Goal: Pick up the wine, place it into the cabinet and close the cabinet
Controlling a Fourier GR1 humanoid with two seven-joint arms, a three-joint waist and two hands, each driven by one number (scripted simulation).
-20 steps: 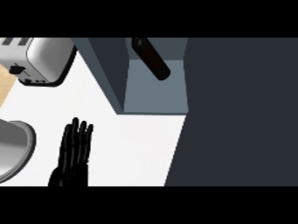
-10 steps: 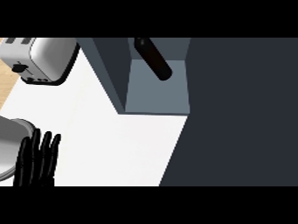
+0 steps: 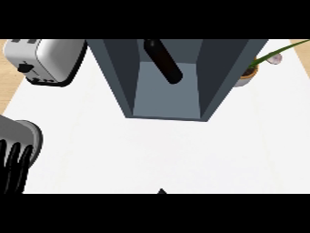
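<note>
The dark wine bottle (image 3: 164,61) is inside the grey cabinet (image 3: 167,111), leaning against its back, near the top middle of the head view. The cabinet's front is open towards me, and both side walls show. My left hand (image 3: 6,168) is at the lower left edge with its fingers straight and pointing up. It is far from the cabinet and holds nothing. My right hand does not show. A small dark tip (image 3: 161,191) pokes in at the bottom edge; I cannot tell what it is.
A silver toaster (image 3: 43,61) stands at the back left. A potted plant (image 3: 251,73) stands right of the cabinet. A grey rounded object (image 3: 13,132) lies behind my left hand. White counter (image 3: 184,154) stretches in front of the cabinet.
The large dark panel that covered the right side is gone from view, so the cabinet's right wall, the plant and the counter there now show. My left hand slid left and down.
</note>
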